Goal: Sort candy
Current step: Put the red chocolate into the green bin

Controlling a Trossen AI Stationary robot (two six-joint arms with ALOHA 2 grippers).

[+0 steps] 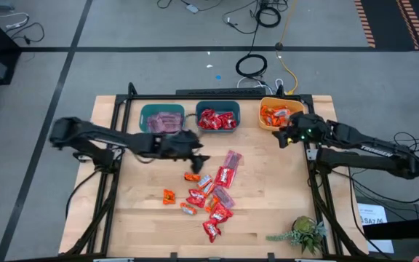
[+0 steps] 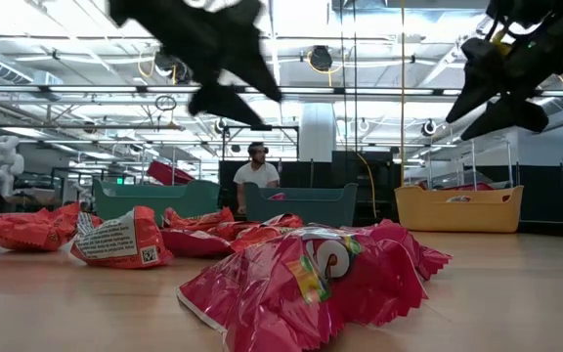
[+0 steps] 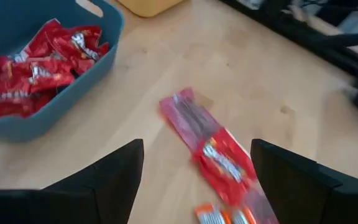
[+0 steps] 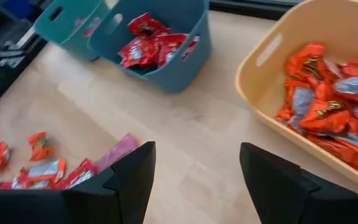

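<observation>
Loose candy (image 1: 211, 195) scattered on the bare table (image 1: 140, 211) at its middle, just near and right of the left claw (image 1: 195, 161); pile strung out from a pinkish-mauve pack (image 3: 219, 155) at its far right end toward red packs nearer the front edge, long axis slanting near-left to far-right. Left claw poised above the pile's far-left edge, spread wide, holding nothing, touching nothing; mauve pack lying lengthwise between and just ahead of its fingers (image 3: 114, 180) in the left wrist view. Clearly the nearer arm for the next pick. Right claw (image 1: 285, 136) well to the right, raised beside the yellow bin (image 4: 272, 74) of orange sweets, jaws parted and empty. Sorted candy already in three far bins: mauve in the left teal bin (image 1: 145, 110), red in the middle teal bin (image 1: 233, 109), orange in the yellow
</observation>
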